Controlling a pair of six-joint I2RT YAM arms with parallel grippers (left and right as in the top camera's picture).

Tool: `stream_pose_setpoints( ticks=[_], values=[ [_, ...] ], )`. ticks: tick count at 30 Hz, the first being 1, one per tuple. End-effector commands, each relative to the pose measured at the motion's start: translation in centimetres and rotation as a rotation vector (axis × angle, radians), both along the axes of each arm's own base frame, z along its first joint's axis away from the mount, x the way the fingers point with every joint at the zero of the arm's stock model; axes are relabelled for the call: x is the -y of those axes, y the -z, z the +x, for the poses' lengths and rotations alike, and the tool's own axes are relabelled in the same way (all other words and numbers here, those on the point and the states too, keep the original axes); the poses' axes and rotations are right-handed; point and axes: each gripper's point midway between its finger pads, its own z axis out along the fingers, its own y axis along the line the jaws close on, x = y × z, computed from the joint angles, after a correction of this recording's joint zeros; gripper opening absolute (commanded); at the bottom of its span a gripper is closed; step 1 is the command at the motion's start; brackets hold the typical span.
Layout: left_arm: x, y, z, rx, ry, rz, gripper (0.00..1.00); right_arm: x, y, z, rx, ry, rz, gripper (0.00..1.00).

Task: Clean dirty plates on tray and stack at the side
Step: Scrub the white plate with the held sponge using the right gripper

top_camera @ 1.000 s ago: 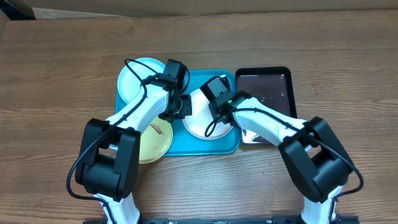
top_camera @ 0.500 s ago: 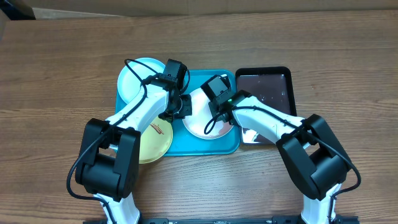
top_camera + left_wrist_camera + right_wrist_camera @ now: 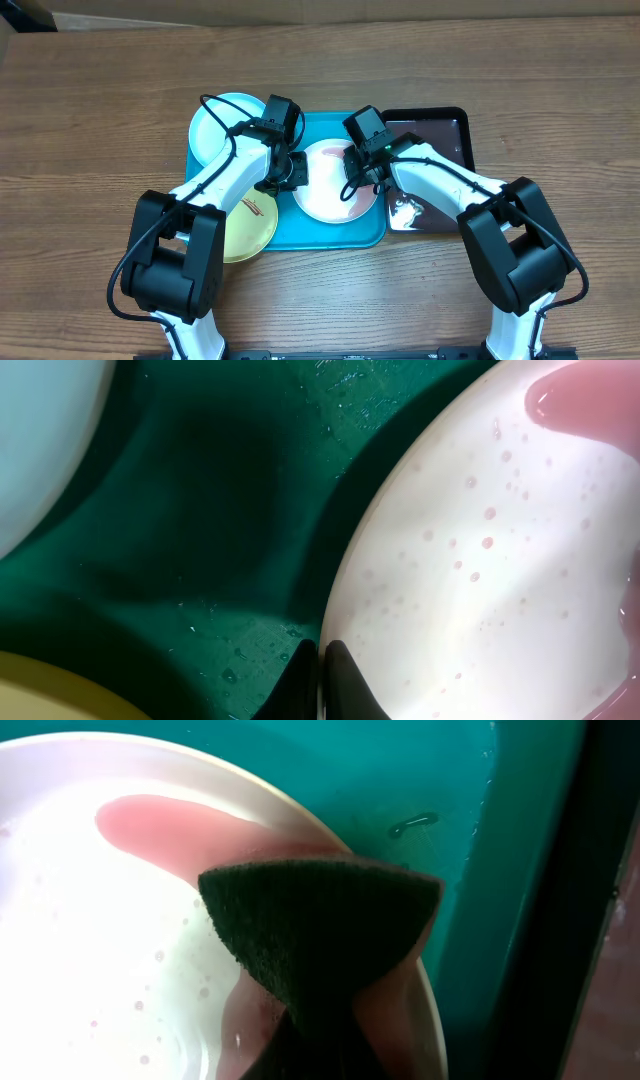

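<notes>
The white plate (image 3: 330, 195) lies in the turquoise tray (image 3: 322, 232), wet with pinkish smears and droplets (image 3: 480, 540). My left gripper (image 3: 288, 172) is shut on the plate's left rim (image 3: 322, 660). My right gripper (image 3: 358, 172) is shut on a dark scouring pad (image 3: 320, 935) pressed on the plate's right part (image 3: 120, 940). The light blue plate (image 3: 215, 130) sits at the tray's far left corner. The yellow-green plate (image 3: 248, 225), with a brown smear, overhangs the tray's near left corner.
A black glossy tray (image 3: 435, 145) lies against the turquoise tray's right side, under my right arm. The brown wooden table (image 3: 100, 150) surrounds both trays. Both arms cross over the tray from the near edge.
My right gripper has moved with the pad only slightly on the plate's right part, leaving a pinkish wet streak. The left gripper has stayed put on the rim.
</notes>
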Motion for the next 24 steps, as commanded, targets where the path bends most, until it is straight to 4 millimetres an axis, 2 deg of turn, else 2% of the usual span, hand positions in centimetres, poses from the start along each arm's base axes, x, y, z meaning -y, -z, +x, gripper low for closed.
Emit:
stream_pose_setpoints(
  ticks=[1, 6, 10, 15, 19, 22, 24],
  values=[
    [0.3, 0.0, 0.4, 0.002, 0.002, -0.01, 0.04, -0.8, 3.6, -2.6, -0.133, -0.042, 0.031, 0.04],
    [0.3, 0.0, 0.5, 0.004, 0.002, -0.01, 0.04, -3.6, 3.0, -4.2, -0.219, -0.08, 0.193, 0.04],
    [0.3, 0.0, 0.5, 0.007, 0.002, -0.011, 0.04, -4.8, 2.8, -5.1, -0.249, -0.079, 0.227, 0.04],
    [0.3, 0.0, 0.5, 0.006, 0.002, -0.01, 0.04, -7.6, 1.6, -6.4, -0.283, -0.174, 0.341, 0.04],
    [0.2, 0.0, 0.5, 0.003, 0.002, -0.01, 0.04, -8.5, -2.1, -4.0, -0.254, -0.194, 0.464, 0.04],
    [0.2, 0.1, 0.3, -0.002, 0.001, -0.007, 0.04, -7.8, -7.4, -1.3, -0.189, -0.21, 0.57, 0.04],
    [0.2, 0.1, 0.3, -0.004, 0.001, -0.007, 0.04, -6.3, -10.5, 0.5, -0.134, -0.184, 0.584, 0.04]
  ],
)
